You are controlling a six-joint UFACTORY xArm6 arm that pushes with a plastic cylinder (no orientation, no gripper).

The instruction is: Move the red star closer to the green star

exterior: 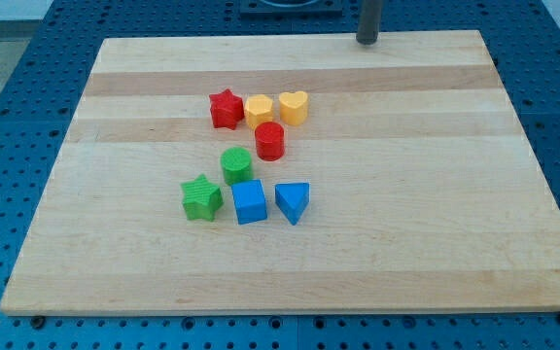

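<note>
The red star [226,109] lies in the upper middle of the wooden board [436,194]. The green star [201,197] lies below it and slightly to the left, well apart. My tip [367,41] rests at the board's top edge, right of centre, far from both stars and touching no block.
A yellow block [259,111] touches the red star's right side, with a yellow heart-like block [294,107] beside it. A red cylinder [270,141] and a green cylinder [237,164] lie between the stars. A blue cube [250,202] and a blue triangle [293,201] sit right of the green star.
</note>
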